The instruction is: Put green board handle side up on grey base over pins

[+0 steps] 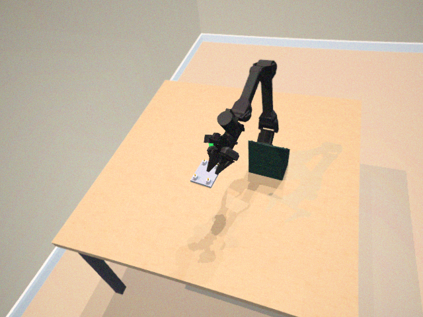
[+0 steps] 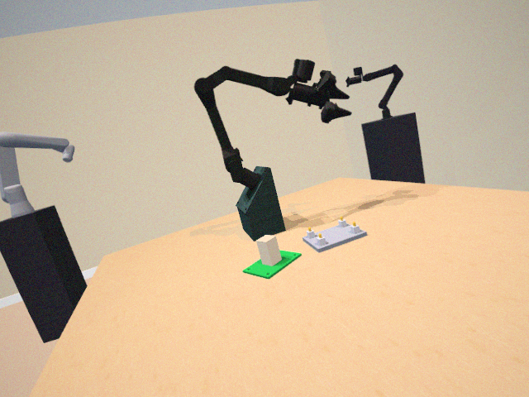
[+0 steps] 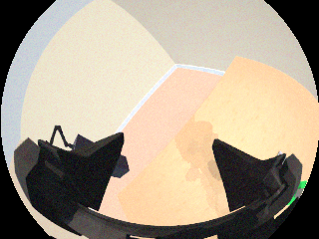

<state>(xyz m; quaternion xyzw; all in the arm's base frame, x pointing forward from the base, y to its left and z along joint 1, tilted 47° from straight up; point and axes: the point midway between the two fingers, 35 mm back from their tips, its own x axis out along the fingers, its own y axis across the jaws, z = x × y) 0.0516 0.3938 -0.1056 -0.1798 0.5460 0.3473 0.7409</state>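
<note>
Four pins (image 1: pixel 207 179) (image 2: pixel 320 236) bare, base (image 1: pixel 204 173) (image 2: pixel 337 237) seemingly unloaded.

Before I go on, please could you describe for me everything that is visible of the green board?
The green board is thin, flat and four-cornered, with a smooth, plastic-like look. Small holes show near its corners, though not all can be made out. A pale, upright, square-sided handle stands on its top face. The board lies flat on the wooden table, handle side up, beside the grey base and apart from it. No gripper touches it.
</note>
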